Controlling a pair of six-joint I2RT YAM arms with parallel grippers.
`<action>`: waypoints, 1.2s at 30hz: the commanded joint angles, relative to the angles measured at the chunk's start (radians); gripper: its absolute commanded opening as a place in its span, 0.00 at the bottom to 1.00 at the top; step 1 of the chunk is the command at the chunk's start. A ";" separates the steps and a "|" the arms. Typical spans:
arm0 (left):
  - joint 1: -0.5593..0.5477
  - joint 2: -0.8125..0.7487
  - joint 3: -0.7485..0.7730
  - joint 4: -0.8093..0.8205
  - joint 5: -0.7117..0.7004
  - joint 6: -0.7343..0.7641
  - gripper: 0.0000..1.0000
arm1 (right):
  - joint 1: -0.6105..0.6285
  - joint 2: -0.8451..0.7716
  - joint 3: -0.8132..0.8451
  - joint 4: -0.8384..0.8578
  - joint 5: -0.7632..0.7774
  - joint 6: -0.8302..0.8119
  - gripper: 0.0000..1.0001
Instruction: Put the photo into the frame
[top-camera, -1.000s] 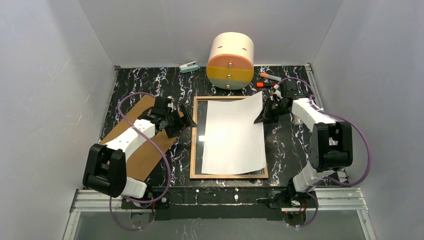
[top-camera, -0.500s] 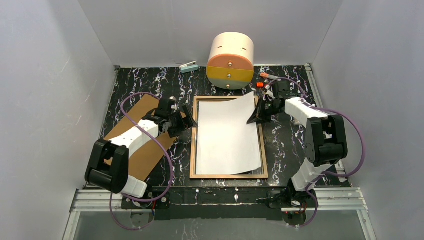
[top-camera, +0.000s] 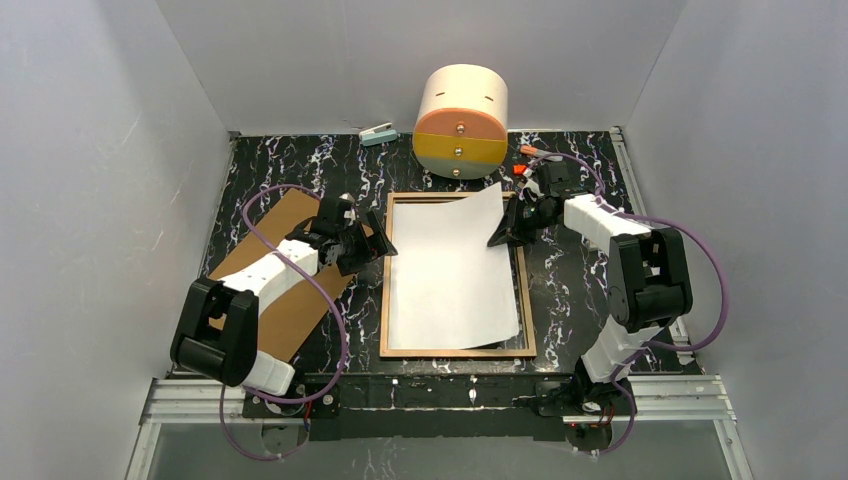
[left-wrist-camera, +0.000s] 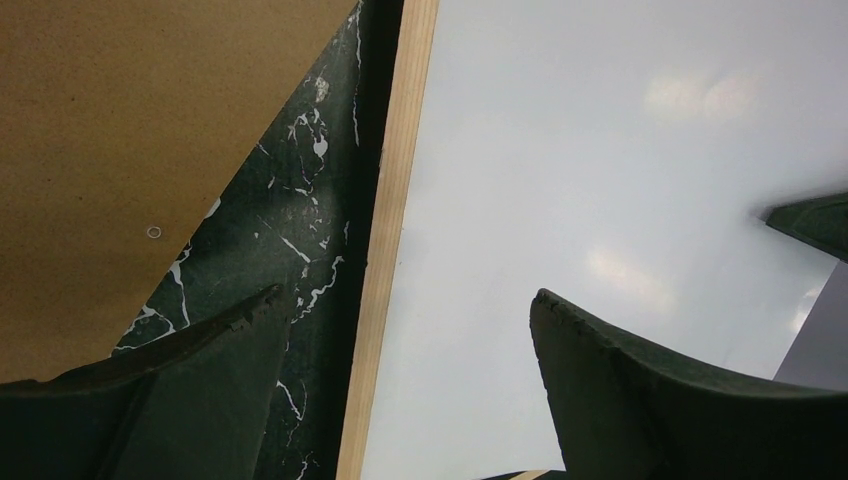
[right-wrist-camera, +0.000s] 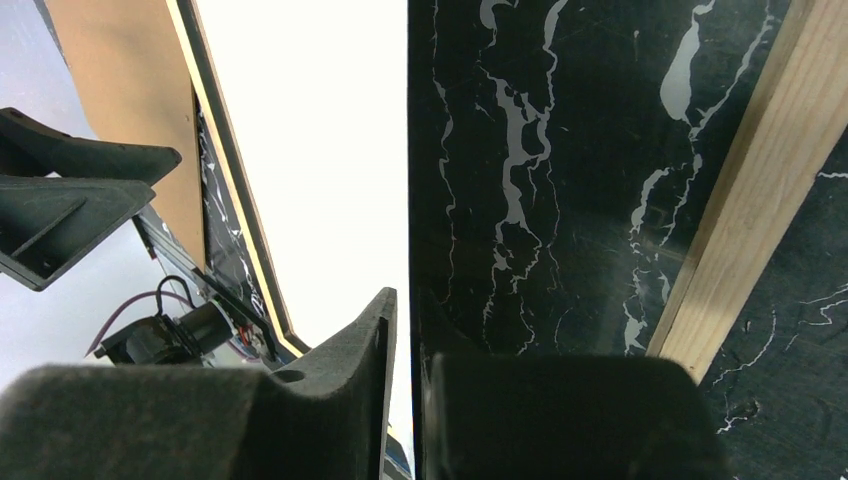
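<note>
On the table (top-camera: 300, 165), the frame (top-camera: 440, 352) lies back up, and the photo (top-camera: 450, 265) lies on it, white side up. I see the photo has slid left since a second ago. Back then its right edge hung over the frame's right rim. Now it sits between the side rims, a bit crooked, with its far right corner lifted. My right gripper (top-camera: 503, 235) holds that corner, fingers close together with the sheet's edge between them. It has moved left with the photo. My left gripper (top-camera: 372, 247) is wide open and holds nothing. It hangs over the frame's left rim, one finger above the table and one above the photo. The brown board (top-camera: 290, 300) lies under my left arm.
</note>
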 joint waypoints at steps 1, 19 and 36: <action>-0.007 0.006 -0.009 -0.016 0.006 0.010 0.87 | 0.005 -0.022 0.002 0.021 0.007 0.003 0.21; -0.010 0.041 0.008 -0.019 -0.011 0.010 0.86 | 0.004 -0.076 -0.084 0.122 0.129 0.057 0.01; -0.010 0.051 0.012 -0.023 -0.003 0.016 0.86 | 0.008 -0.040 -0.084 0.157 0.050 0.029 0.06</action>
